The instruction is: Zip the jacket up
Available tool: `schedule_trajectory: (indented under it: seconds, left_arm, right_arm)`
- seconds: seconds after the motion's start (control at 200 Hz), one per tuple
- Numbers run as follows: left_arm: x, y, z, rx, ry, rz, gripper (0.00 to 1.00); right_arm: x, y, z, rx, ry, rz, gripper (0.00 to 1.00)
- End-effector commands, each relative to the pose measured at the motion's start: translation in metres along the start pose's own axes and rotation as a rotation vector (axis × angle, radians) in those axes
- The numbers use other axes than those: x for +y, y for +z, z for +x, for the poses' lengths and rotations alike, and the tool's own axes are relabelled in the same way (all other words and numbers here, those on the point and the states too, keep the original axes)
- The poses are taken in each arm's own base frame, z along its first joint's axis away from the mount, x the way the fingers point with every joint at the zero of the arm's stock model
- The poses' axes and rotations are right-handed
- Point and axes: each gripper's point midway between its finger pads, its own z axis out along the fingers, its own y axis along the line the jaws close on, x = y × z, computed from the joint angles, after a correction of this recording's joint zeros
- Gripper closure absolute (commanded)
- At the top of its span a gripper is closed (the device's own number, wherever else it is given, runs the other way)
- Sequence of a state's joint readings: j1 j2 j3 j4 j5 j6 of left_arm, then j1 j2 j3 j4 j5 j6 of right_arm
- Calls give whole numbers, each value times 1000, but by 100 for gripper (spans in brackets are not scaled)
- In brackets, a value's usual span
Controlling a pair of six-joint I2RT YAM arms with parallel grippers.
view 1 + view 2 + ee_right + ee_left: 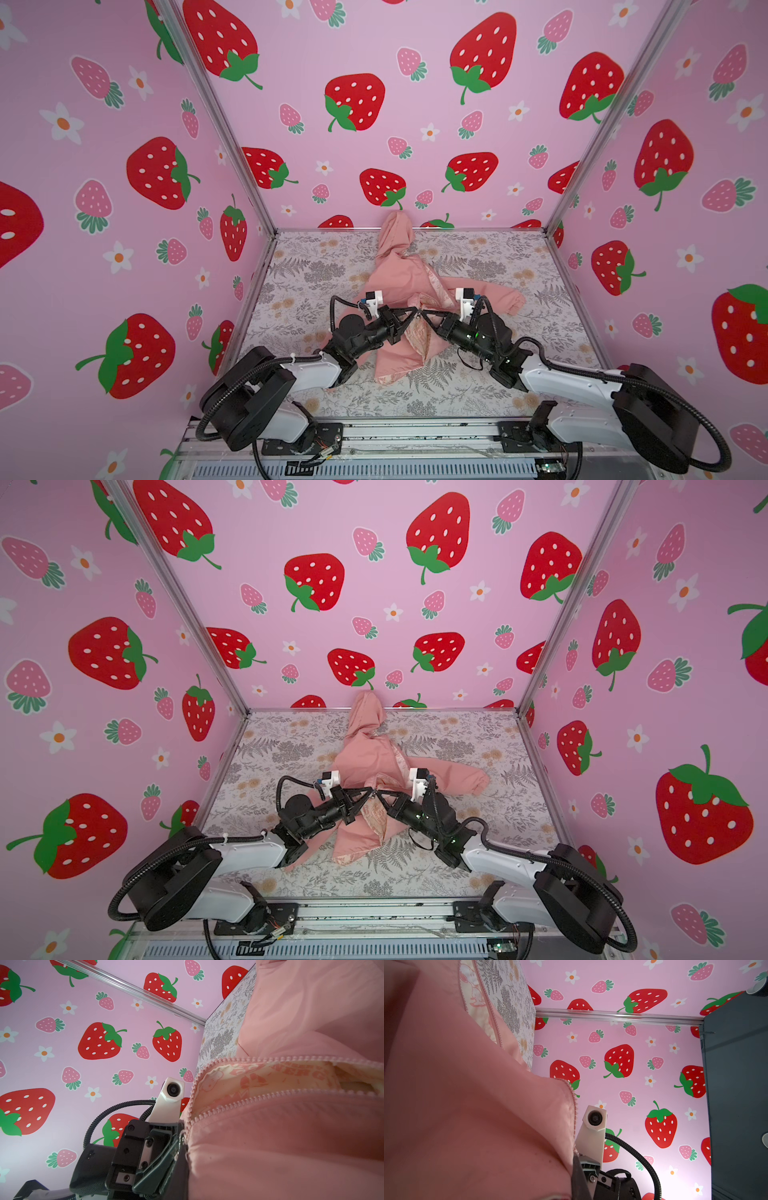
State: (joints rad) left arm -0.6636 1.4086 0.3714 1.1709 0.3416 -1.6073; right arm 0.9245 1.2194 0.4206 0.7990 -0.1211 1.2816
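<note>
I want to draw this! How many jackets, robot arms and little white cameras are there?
jacket: 1
arms: 2
cameras: 2
total: 5

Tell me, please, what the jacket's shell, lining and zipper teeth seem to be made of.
Jacket shell: thin woven cloth, matte, softly creased; possibly nylon or cotton. Lining: smooth cream printed fabric, faint sheen. Zipper teeth: likely moulded plastic, chunky and pink like the cloth.
</note>
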Motion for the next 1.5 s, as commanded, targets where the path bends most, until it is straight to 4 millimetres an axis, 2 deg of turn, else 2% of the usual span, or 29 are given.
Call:
schedule_trajectory:
  seconds: [0.0, 0.245, 0.49, 0.605, 0.92, 1.146, 1.496]
  left_arm:
    - [-53, 3, -5, 1, 16, 155, 100]
    - [-61, 5, -15, -12, -4, 187, 100]
    - [-60, 9, -20, -22, -6, 180, 100]
    - [-65, 9, -23, -28, -11, 198, 100]
    - [-85, 6, -31, -47, -2, 232, 100]
    - [-89, 9, -33, -49, 9, 230, 100]
    - [-106, 13, -36, -41, 21, 269, 100]
  right_arm:
    - [12, -7, 4, 6, -14, -50, 100]
    - [20, -8, 18, 30, -23, -75, 100]
    - [30, -6, 34, 58, -21, -106, 100]
    - [25, -6, 44, 73, -23, -89, 100]
    - [-7, -6, 67, 112, -19, -10, 100]
    - [-2, 3, 83, 148, -27, -24, 100]
    - [-11, 23, 120, 239, -9, -3, 100]
